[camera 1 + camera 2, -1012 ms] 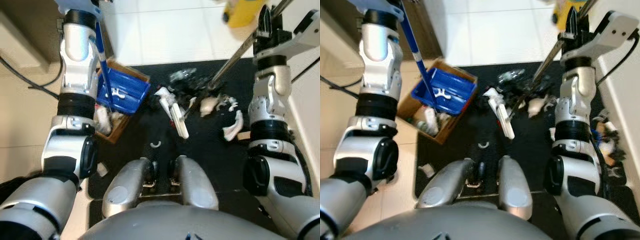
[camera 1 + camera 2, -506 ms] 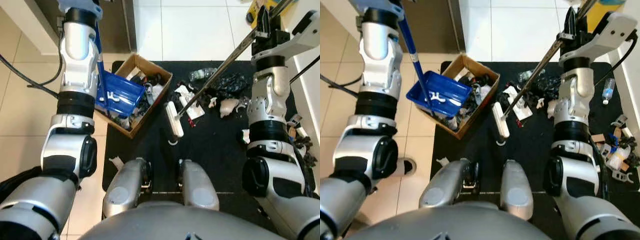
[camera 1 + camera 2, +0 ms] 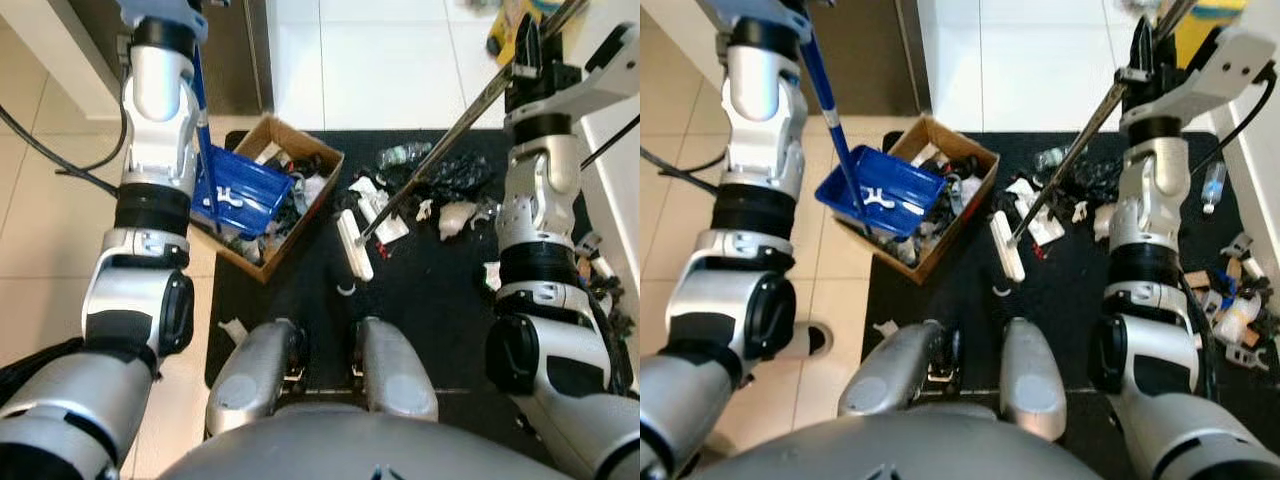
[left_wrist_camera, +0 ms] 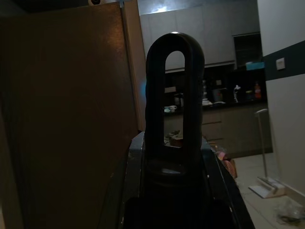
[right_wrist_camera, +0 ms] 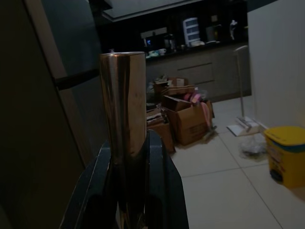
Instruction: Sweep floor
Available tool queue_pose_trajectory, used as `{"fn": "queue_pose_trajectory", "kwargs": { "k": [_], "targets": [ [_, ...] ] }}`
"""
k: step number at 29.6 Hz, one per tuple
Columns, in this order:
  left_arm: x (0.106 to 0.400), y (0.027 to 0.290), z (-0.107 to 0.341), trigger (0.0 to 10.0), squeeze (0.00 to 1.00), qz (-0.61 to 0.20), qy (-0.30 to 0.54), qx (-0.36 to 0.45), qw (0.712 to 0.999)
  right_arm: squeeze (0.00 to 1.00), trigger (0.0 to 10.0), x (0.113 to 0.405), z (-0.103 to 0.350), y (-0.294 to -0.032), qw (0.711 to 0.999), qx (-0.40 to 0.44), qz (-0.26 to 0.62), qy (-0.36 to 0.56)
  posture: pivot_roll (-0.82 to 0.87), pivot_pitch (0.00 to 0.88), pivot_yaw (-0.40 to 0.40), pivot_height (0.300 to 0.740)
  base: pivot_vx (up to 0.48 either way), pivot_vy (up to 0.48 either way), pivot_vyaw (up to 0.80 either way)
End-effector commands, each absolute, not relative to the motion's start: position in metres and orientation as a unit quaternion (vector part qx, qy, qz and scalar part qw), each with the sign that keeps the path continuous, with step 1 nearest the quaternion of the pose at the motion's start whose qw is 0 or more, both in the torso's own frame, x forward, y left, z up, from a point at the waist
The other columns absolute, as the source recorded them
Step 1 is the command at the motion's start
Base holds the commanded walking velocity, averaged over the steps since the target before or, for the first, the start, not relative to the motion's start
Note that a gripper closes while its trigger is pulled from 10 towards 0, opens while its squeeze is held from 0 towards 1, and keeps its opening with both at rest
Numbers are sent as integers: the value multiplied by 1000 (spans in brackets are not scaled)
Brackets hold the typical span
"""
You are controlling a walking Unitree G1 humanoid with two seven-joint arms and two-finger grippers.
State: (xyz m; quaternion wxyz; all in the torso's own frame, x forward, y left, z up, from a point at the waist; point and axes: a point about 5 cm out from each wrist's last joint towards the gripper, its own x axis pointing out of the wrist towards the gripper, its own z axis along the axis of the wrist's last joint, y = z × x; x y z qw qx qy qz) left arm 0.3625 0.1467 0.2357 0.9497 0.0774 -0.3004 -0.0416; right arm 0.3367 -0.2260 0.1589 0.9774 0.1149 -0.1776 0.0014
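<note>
Broom [image 3: 420,180] drawn back slightly; right tool [image 5: 128,162] kept at about the same height.

We can read no text, label, brand, number or sign anywhere in these pictures. The blue dustpan [image 3: 883,190] carries a small white mark on its inner face, but it is a shape to us, not letters we can make out. The cardboard box [image 3: 965,212] shows plain brown walls with no print that we can see. The litter on the black mat [image 3: 1060,290] is too small and jumbled for any wording to be told. In the wrist views, the yellow bin [image 5: 285,155] and the bottles on the far counter [image 4: 248,90] are too dark and distant for us to read anything on them.
</note>
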Motion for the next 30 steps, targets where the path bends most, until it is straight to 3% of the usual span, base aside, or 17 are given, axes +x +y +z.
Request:
{"fn": "queue_pose_trajectory", "kwargs": {
  "k": [1,30],
  "targets": [
    [362,147,242,10000,0,-46,-312,95,944,0,10000,336,168,-227,973,115,3,-199,28,22,38,740,341,-337,0],
    [360,149,236,10000,0,-59,-309,137,939,0,10000,335,167,-225,973,116,7,-199,34,30,41,740,32,-19,0]
  ]
}}
